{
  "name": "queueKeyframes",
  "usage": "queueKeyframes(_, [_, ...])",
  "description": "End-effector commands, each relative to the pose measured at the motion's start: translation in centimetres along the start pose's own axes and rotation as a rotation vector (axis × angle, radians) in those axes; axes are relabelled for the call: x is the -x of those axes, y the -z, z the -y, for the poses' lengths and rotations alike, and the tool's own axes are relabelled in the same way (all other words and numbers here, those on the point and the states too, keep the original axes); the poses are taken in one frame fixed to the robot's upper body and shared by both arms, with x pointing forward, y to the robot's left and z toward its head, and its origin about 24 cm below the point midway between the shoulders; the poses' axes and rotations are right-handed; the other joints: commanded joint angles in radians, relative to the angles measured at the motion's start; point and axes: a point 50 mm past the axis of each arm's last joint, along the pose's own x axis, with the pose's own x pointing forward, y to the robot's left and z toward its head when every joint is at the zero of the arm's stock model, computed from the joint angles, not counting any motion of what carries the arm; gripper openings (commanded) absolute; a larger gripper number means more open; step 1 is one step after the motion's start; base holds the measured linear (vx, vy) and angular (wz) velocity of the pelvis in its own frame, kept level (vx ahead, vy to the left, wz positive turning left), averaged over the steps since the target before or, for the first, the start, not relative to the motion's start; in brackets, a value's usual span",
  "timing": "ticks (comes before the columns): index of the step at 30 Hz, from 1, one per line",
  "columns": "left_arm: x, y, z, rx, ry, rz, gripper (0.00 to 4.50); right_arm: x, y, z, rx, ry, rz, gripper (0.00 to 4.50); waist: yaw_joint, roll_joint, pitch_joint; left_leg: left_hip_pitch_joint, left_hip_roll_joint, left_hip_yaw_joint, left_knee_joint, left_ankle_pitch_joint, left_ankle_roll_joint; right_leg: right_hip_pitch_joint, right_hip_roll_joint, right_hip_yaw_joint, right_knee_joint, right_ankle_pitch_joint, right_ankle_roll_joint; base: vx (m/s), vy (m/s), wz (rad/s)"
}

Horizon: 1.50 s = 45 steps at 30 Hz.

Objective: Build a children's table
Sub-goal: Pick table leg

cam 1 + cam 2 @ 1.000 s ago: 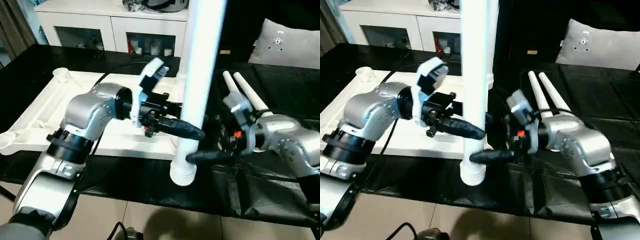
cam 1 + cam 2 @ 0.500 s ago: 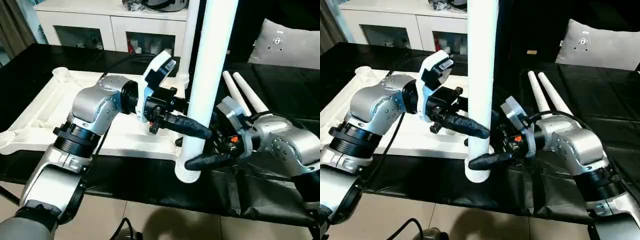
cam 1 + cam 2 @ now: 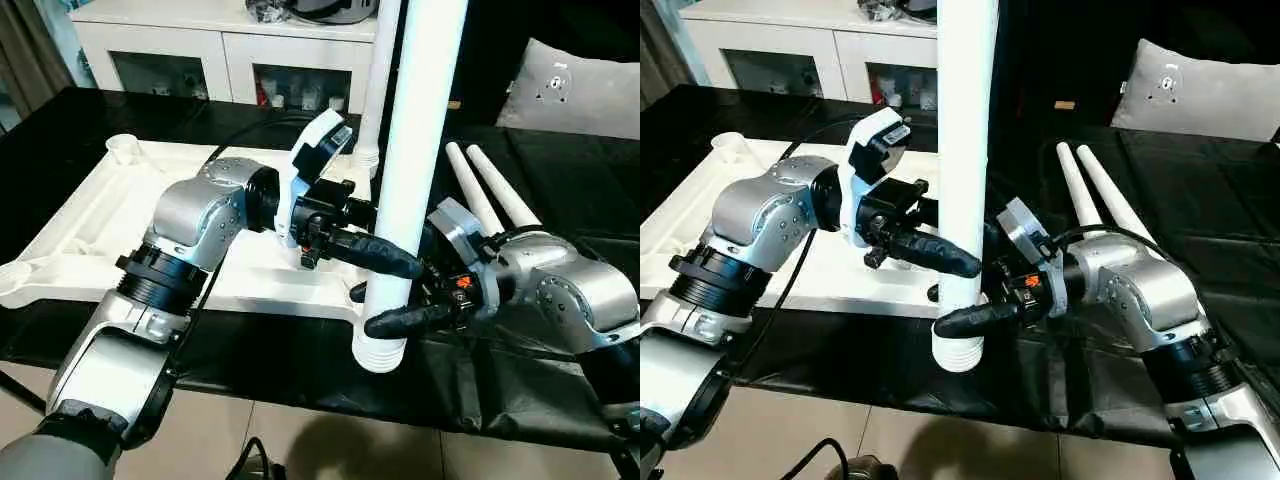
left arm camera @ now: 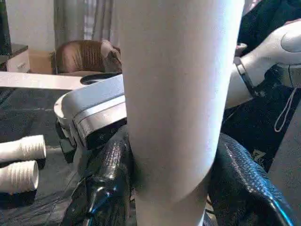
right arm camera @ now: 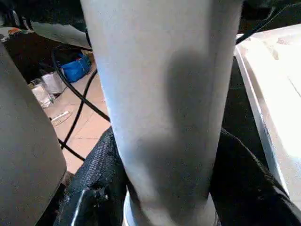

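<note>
**Upright leg held by both pincers**

Item: one white tube leg, upright, ribbed end down, at the near edge of the black surface, 6 o'clock of centre. Left pincer pinches it from 9 o'clock; right pincer pinches it lower, from 3 o'clock. Tabletop lies underside up at 9 o'clock. Two spare legs lie side by side at 2 o'clock.
</note>
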Motion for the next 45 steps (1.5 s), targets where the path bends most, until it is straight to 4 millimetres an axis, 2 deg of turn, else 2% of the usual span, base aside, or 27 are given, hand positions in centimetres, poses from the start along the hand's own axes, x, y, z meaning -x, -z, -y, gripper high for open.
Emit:
queueKeyframes(1, [0.0, -1.2, -0.4, -0.081, -0.060, -0.031, 1.88, -0.7, -0.5, -0.1, 0.012, -0.041, 0.001, 1.96, 0.003, -0.016, -0.081, 0.029, 0.080, -0.036, -0.061, -0.113, 0.055, 0.052, -0.110, 0.062, -0.076, -0.261, -0.171, 0.000, 0.000, 0.00])
queueKeyframes(7, [0.2, -0.9, -0.3, -0.056, -0.074, -0.021, 1.88, -0.7, -0.4, -0.1, 0.009, -0.023, 0.017, 1.96, 0.002, -0.015, -0.082, 0.029, 0.080, -0.036, -0.061, -0.113, 0.052, 0.052, -0.110, 0.062, -0.076, -0.266, -0.167, 0.000, 0.000, 0.00])
queueKeyframes(9, [0.2, -0.9, -0.2, -0.056, -0.070, -0.016, 2.44, -0.7, -0.4, -0.1, 0.007, -0.022, 0.022, 1.96, 0.002, -0.015, -0.082, 0.028, 0.080, -0.037, -0.061, -0.113, 0.053, 0.052, -0.109, 0.062, -0.076, -0.260, -0.171, 0.000, 0.000, 0.00])
queueKeyframes(11, [0.1, -0.8, -0.1, -0.050, -0.067, -0.014, 2.58, -0.7, -0.3, -0.2, 0.006, -0.019, 0.027, 1.95, 0.002, -0.011, -0.082, 0.030, 0.082, -0.038, -0.062, -0.118, 0.051, 0.051, -0.109, 0.061, -0.075, -0.254, -0.176, 0.000, 0.000, 0.00])
queueKeyframes(12, [0.1, -0.4, 0.1, -0.027, -0.066, 0.016, 2.65, -0.7, -0.2, -0.2, 0.001, -0.010, 0.045, 1.95, 0.003, -0.002, -0.082, 0.030, 0.084, -0.039, -0.062, -0.124, 0.048, 0.051, -0.110, 0.061, -0.075, -0.249, -0.180, 0.000, 0.000, 0.00])
queueKeyframes(13, [0.1, -0.4, 0.1, -0.027, -0.066, 0.016, 2.76, -0.7, -0.2, -0.2, 0.001, -0.010, 0.045, 1.93, 0.002, -0.007, -0.083, 0.030, 0.083, -0.039, -0.062, -0.128, 0.046, 0.052, -0.109, 0.061, -0.076, -0.245, -0.182, 0.000, 0.000, 0.00])
queueKeyframes(17, [-0.1, 0.1, 0.4, 0.016, -0.068, 0.097, 3.01, -0.7, 0.1, -0.4, -0.016, 0.016, 0.103, 1.91, 0.004, -0.004, -0.084, 0.029, 0.083, -0.039, -0.062, -0.125, 0.043, 0.053, -0.109, 0.062, -0.073, -0.220, -0.191, 0.000, 0.000, 0.00])
queueKeyframes(18, [-0.1, 0.3, 0.4, 0.020, -0.074, 0.108, 3.10, -0.8, 0.2, -0.5, -0.020, 0.021, 0.116, 1.91, 0.005, 0.000, -0.084, 0.029, 0.083, -0.040, -0.062, -0.132, 0.041, 0.052, -0.110, 0.061, -0.074, -0.229, -0.190, 0.000, 0.000, 0.00])
queueKeyframes(20, [0.0, 0.4, 0.4, 0.032, -0.090, 0.151, 3.26, -0.8, 0.5, -0.6, -0.026, 0.036, 0.136, 1.91, 0.005, -0.001, -0.082, 0.031, 0.082, -0.040, -0.063, -0.149, 0.034, 0.052, -0.111, 0.061, -0.079, -0.247, -0.186, 0.000, 0.000, 0.00])
queueKeyframes(22, [0.2, 0.4, 0.6, 0.039, -0.096, 0.197, 3.35, -0.8, 0.5, -0.6, -0.026, 0.053, 0.157, 1.91, 0.004, 0.004, -0.083, 0.031, 0.081, -0.040, -0.064, -0.162, 0.027, 0.053, -0.110, 0.060, -0.081, -0.262, -0.180, 0.000, 0.000, 0.00])
queueKeyframes(23, [0.2, 0.4, 0.6, 0.039, -0.096, 0.197, 3.43, -0.8, 0.5, -0.6, -0.026, 0.053, 0.157, 1.91, 0.003, 0.003, -0.082, 0.031, 0.082, -0.040, -0.065, -0.164, 0.026, 0.053, -0.110, 0.060, -0.082, -0.265, -0.180, 0.000, 0.000, 0.00])
queueKeyframes(24, [0.4, 0.3, 0.6, 0.049, -0.105, 0.248, 3.53, -0.8, 0.5, -0.6, -0.023, 0.066, 0.177, 1.91, 0.003, 0.002, -0.083, 0.031, 0.081, -0.041, -0.065, -0.166, 0.023, 0.053, -0.109, 0.059, -0.082, -0.270, -0.177, 0.000, 0.000, 0.00])
queueKeyframes(25, [0.7, 0.0, 0.8, 0.055, -0.111, 0.336, 3.68, -0.8, 0.4, -0.6, -0.022, 0.080, 0.212, 1.91, 0.003, 0.007, -0.082, 0.032, 0.085, -0.041, -0.065, -0.170, 0.016, 0.052, -0.111, 0.060, -0.078, -0.260, -0.188, 0.000, 0.000, 0.00])
queueKeyframes(26, [1.0, -0.3, 1.0, 0.061, -0.121, 0.444, 3.71, -0.8, 0.3, -0.6, -0.026, 0.092, 0.252, 1.91, 0.002, 0.003, -0.081, 0.030, 0.084, -0.040, -0.064, -0.175, 0.016, 0.052, -0.113, 0.060, -0.082, -0.259, -0.191, 0.000, 0.000, 0.00])
queueKeyframes(27, [1.1, -0.4, 1.0, 0.063, -0.124, 0.481, 3.71, -0.8, 0.3, -0.6, -0.027, 0.096, 0.265, 1.91, 0.003, 0.001, -0.082, 0.030, 0.083, -0.041, -0.063, -0.175, 0.016, 0.054, -0.114, 0.059, -0.078, -0.245, -0.202, 0.000, 0.000, 0.00])
queueKeyframes(29, [1.4, -0.7, 1.1, 0.070, -0.135, 0.582, 3.75, -0.8, 0.2, -0.7, -0.031, 0.100, 0.293, 1.91, 0.003, 0.002, -0.084, 0.029, 0.082, -0.040, -0.062, -0.165, 0.025, 0.053, -0.108, 0.058, -0.077, -0.236, -0.199, 0.000, 0.000, 0.00])
queueKeyframes(31, [1.9, -0.8, 1.0, 0.084, -0.188, 0.753, 4.09, -1.0, 0.2, -0.8, -0.035, 0.120, 0.337, 1.91, 0.005, -0.001, -0.082, 0.030, 0.081, -0.039, -0.061, -0.172, 0.025, 0.053, -0.112, 0.059, -0.082, -0.258, -0.193, 0.000, 0.000, 0.00])
queueKeyframes(33, [2.1, -0.8, 0.9, 0.086, -0.210, 0.793, 4.14, -1.0, 0.2, -0.7, -0.035, 0.133, 0.342, 1.91, 0.005, -0.002, -0.081, 0.030, 0.079, -0.040, -0.063, -0.180, 0.026, 0.052, -0.110, 0.058, -0.089, -0.293, -0.173, 0.000, 0.000, 0.00])
queueKeyframes(35, [2.6, -0.9, 0.7, 0.071, -0.285, 0.858, 4.21, -1.2, 0.4, -0.6, -0.025, 0.163, 0.334, 1.91, 0.003, 0.000, -0.081, 0.030, 0.082, -0.043, -0.065, -0.180, 0.021, 0.053, -0.109, 0.058, -0.089, -0.299, -0.156, 0.000, 0.000, 0.00])
queueKeyframes(36, [3.4, -0.7, 0.6, 0.038, -0.407, 0.852, 4.21, -1.5, 0.3, -0.1, 0.022, 0.274, 0.308, 1.91, 0.001, 0.001, -0.080, 0.028, 0.085, -0.047, -0.069, -0.179, 0.012, 0.052, -0.111, 0.059, -0.089, -0.299, -0.146, 0.000, 0.000, 0.00])
queueKeyframes(37, [3.7, -0.6, 0.5, 0.023, -0.480, 0.821, 4.23, -1.6, 0.2, 0.2, 0.047, 0.326, 0.300, 1.91, -0.004, 0.001, -0.079, 0.032, 0.084, -0.047, -0.072, -0.193, -0.001, 0.048, -0.108, 0.058, -0.090, -0.305, -0.136, 0.000, 0.000, 0.00])
queueKeyframes(38, [4.2, 0.0, -0.1, 0.007, -0.636, 0.733, 4.23, -1.6, 0.1, 0.8, 0.092, 0.426, 0.286, 1.91, -0.006, 0.003, -0.079, 0.033, 0.087, -0.050, -0.075, -0.198, -0.011, 0.046, -0.109, 0.059, -0.090, -0.307, -0.127, 0.000, 0.000, 0.00])
queueKeyframes(40, [5.0, 0.9, -1.0, -0.011, -0.870, 0.605, 4.23, -1.6, -0.1, 1.5, 0.125, 0.534, 0.292, 1.91, -0.017, 0.003, -0.075, 0.039, 0.082, -0.050, -0.078, -0.241, -0.035, 0.044, -0.110, 0.062, -0.097, -0.358, -0.088, 0.000, 0.000, 0.00])
queueKeyframes(42, [5.1, 1.2, -1.2, -0.014, -0.923, 0.562, 4.23, -1.6, -0.1, 1.7, 0.128, 0.561, 0.297, 1.91, -0.016, 0.004, -0.074, 0.040, 0.080, -0.050, -0.078, -0.245, -0.031, 0.046, -0.113, 0.063, -0.103, -0.385, -0.077, 0.000, 0.000, 0.00])
queueKeyframes(43, [5.3, 1.4, -1.3, -0.026, -0.975, 0.528, 4.23, -1.6, -0.2, 1.9, 0.138, 0.596, 0.297, 1.91, -0.017, 0.007, -0.075, 0.041, 0.082, -0.050, -0.080, -0.244, -0.031, 0.042, -0.108, 0.063, -0.101, -0.372, -0.076, 0.000, 0.000, 0.00])
queueKeyframes(45, [5.1, 1.7, -1.4, -0.058, -1.033, 0.433, 4.23, -1.7, -0.2, 2.5, 0.165, 0.674, 0.287, 1.91, -0.020, 0.008, -0.077, 0.040, 0.084, -0.051, -0.082, -0.244, -0.033, 0.043, -0.107, 0.062, -0.096, -0.333, -0.087, 0.000, 0.000, 0.00])
